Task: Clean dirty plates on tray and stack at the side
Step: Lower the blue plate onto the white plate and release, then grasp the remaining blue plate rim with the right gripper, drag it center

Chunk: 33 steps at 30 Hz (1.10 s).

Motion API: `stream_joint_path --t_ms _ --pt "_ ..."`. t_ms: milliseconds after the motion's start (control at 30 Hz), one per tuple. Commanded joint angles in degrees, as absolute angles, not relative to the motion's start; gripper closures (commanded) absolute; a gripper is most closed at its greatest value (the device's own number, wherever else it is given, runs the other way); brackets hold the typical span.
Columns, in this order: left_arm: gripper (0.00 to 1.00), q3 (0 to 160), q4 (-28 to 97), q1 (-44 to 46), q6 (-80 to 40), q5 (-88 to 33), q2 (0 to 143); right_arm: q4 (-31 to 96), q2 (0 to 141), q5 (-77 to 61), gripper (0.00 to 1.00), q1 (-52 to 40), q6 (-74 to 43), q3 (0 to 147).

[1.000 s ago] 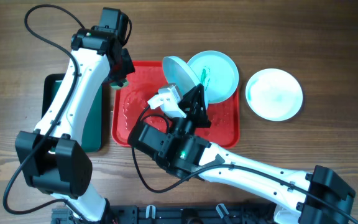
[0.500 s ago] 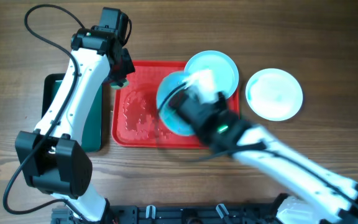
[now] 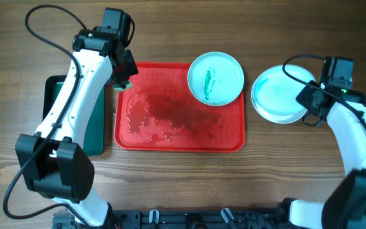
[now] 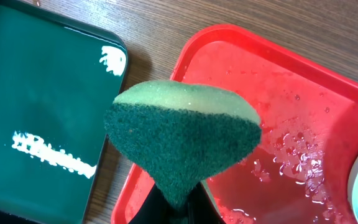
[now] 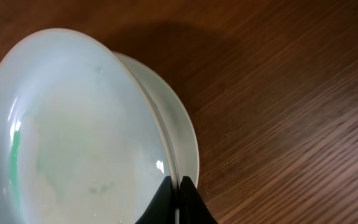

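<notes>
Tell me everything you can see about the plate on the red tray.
The plate is round, shallow and whitish with a faint aqua tint. A teal-green smear runs across its middle, so it looks not yet wiped. It sits face up at the far right corner of the red tray, its far edge overlapping the tray's rim. Nothing lies on it and nothing else touches it.

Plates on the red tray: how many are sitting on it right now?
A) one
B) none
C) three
A: only one plate, the one with a green smear, sits on the red tray; the other plates are off to its side.
</notes>
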<state>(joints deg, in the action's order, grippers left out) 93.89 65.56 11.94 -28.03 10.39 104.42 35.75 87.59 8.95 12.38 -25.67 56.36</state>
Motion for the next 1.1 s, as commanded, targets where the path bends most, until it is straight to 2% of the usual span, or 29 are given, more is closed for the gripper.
stream_joint_path --t_ms 0,33,133,200,267,433,533,633,833,900,933,1067 --pt "0.96 94.5 65.39 11.81 -28.97 9.82 104.25 34.72 92.25 7.44 0.96 12.45 -25.69 55.88" --pt "0.96 94.5 65.39 11.81 -28.97 9.82 104.25 34.72 92.92 7.44 0.95 12.45 -25.65 55.88" --pt "0.96 94.5 65.39 11.81 -28.97 9.82 104.25 34.74 92.84 5.34 0.69 12.43 -25.36 56.31" --pt "0.96 94.5 65.39 11.81 -28.99 9.82 104.25 35.33 91.72 -6.35 0.57 12.4 -20.64 59.2" --pt "0.96 94.5 65.39 11.81 -28.99 9.82 104.25 37.98 90.76 -14.55 0.57 11.25 -19.44 63.77" --pt "0.96 94.5 65.14 11.81 -28.99 9.8 104.25 37.52 91.2 -14.37 0.51 -1.83 -22.13 69.17" --pt "0.96 94.5 65.14 11.81 -28.99 8.34 104.25 34.87 94.98 -11.51 0.56 -9.47 -31.4 69.17" --pt "0.96 94.5 65.14 11.81 -28.97 8.38 104.25 35.86 99.83 -7.14 0.61 -12.6 -35.11 69.17" --pt "0.96 94.5 64.97 11.84 -28.99 8.36 104.25 35.92 108.25 -7.99 0.71 -12.69 -35.07 69.1" --pt "0.96 94.5 64.95 11.81 -28.97 8.36 104.25 35.55 108.44 -8.67 0.77 -12.69 -34.48 69.1" --pt "0.96 94.5 64.95 11.81 -28.99 8.36 104.25 35.53 108.44 -8.64 0.84 -12.69 -34.44 69.1" --pt "0.96 94.5 64.75 11.81 -28.99 8.36 104.25 35.59 108.57 -8.84 0.94 -12.71 -32.88 69.1"
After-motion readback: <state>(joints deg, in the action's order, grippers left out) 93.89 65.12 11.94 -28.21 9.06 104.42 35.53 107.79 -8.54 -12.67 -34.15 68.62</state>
